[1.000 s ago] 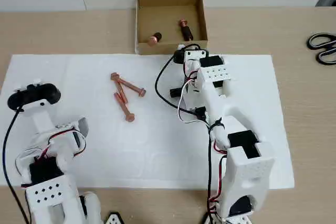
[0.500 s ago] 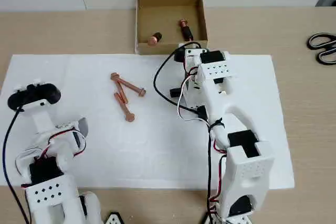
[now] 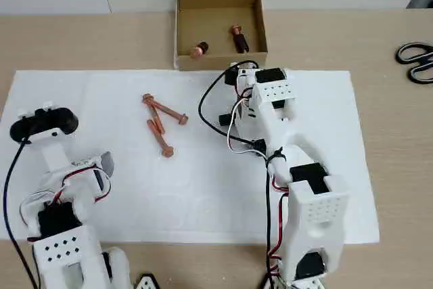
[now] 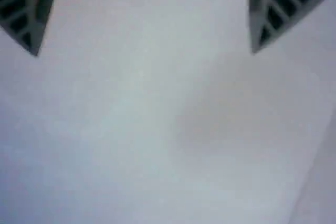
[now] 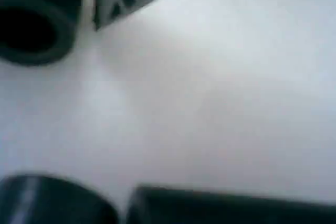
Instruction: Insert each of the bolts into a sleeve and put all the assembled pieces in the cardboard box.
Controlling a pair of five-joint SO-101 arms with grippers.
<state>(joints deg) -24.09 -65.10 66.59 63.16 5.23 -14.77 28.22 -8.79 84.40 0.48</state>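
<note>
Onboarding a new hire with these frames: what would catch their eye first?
The right arm stretches up the white sheet, its end near the box, which holds two assembled pieces. Three loose bolts lie clustered on the sheet to that arm's left. Scissors sit at the table's right edge.

A wooden table [image 3: 81, 38] bears a white sheet [image 3: 203, 194], cardboard box [image 3: 216, 21] and scissors [image 3: 416, 61].
</note>
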